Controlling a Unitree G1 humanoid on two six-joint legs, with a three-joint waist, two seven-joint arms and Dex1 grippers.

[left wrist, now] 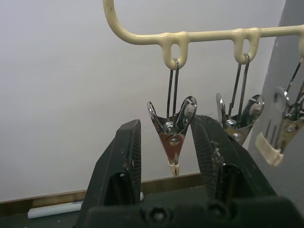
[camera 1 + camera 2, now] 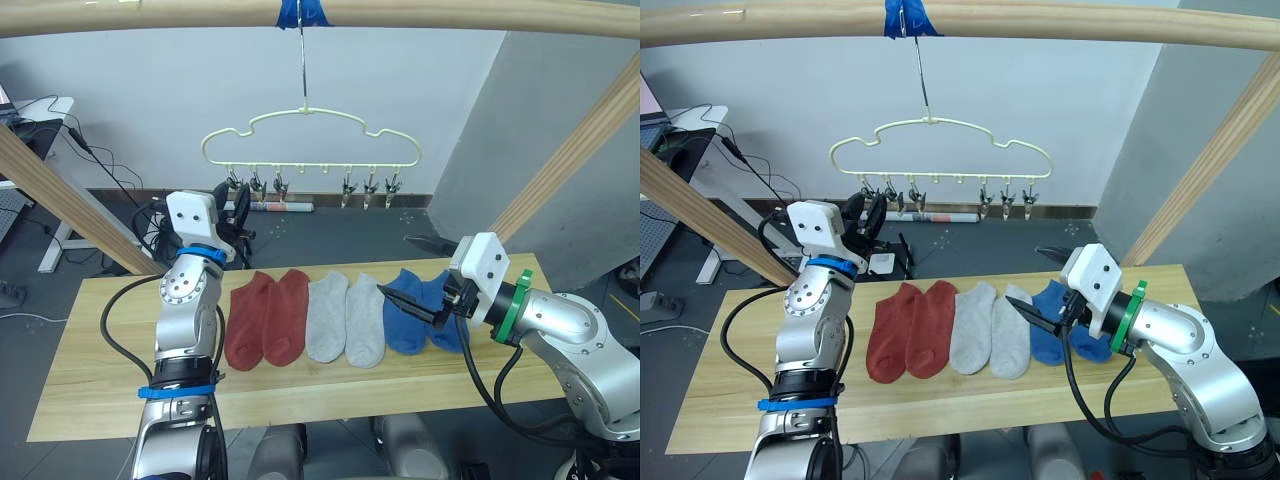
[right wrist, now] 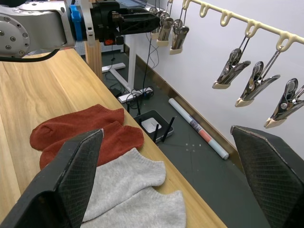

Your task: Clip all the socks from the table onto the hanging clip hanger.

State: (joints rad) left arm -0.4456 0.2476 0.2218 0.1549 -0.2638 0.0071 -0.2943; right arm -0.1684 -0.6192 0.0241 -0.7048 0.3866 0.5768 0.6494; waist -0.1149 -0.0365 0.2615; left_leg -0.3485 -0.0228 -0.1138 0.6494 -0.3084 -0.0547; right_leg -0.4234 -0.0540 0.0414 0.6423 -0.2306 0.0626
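Beneath the clip hanger (image 2: 310, 140), left gripper (image 1: 166, 156) jaws spread around the end clip (image 1: 172, 137); right gripper (image 3: 166, 175) released above six socks (image 2: 345, 318).

Matt, soft knit cloth socks (image 2: 346, 318) lie on a pale, grained wooden tabletop (image 2: 90, 350). The clip hanger (image 2: 310, 140) is glossy coated wire, its clips (image 1: 172, 135) shiny bare metal.

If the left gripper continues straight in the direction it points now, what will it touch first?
Most likely the end metal clip on the clip hanger: in the left wrist view it hangs between the open fingers of the left gripper. How far ahead it hangs is unclear.
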